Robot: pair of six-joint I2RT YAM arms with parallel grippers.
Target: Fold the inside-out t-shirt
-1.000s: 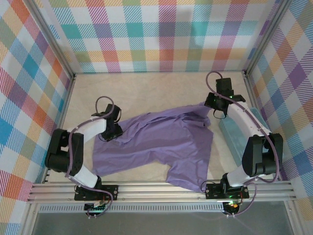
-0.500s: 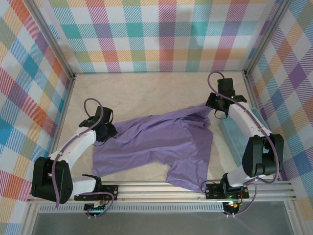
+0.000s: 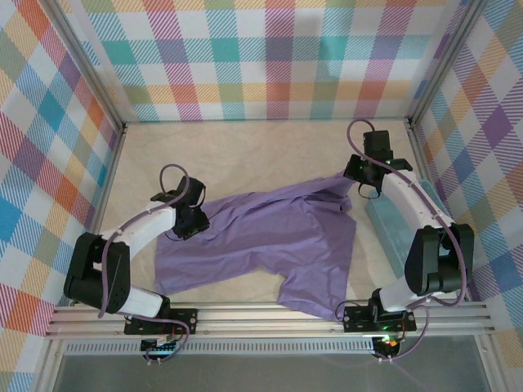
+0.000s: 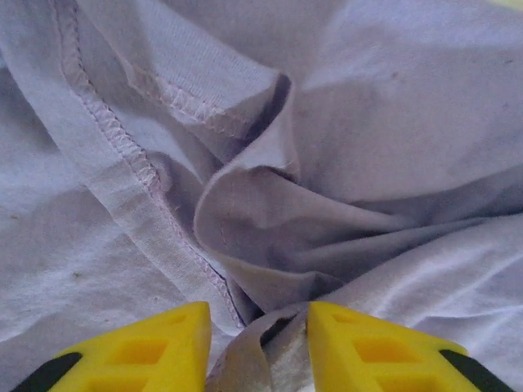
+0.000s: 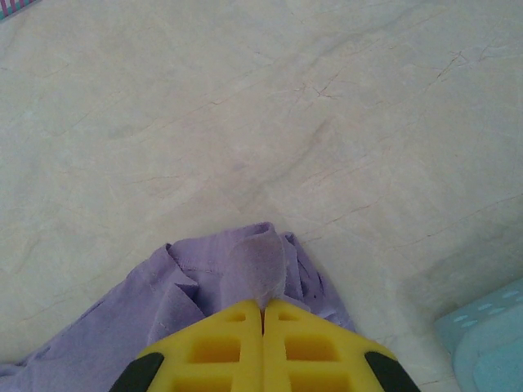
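The inside-out t-shirt (image 3: 270,237) lies crumpled across the middle of the table, lavender, its seams showing. My left gripper (image 3: 192,222) is down on its left edge. In the left wrist view the yellow fingers (image 4: 163,343) stand apart, and my left gripper (image 4: 257,317) is open with a raised fold of the t-shirt (image 4: 368,122) between them. My right gripper (image 3: 359,175) is at the shirt's far right corner. In the right wrist view my right gripper (image 5: 262,304) is shut on a bunched tip of the t-shirt (image 5: 237,261), well above the table.
A light blue basket (image 3: 396,224) lies at the right under the right arm, and its corner (image 5: 490,335) shows in the right wrist view. Plaid walls close in the beige table (image 3: 245,155) on three sides. A metal rail (image 3: 270,314) runs along the near edge.
The left arm swung out to the left, then came back right onto the shirt's left edge, and its jaws narrowed round a fold. The right arm and its corner stayed put.
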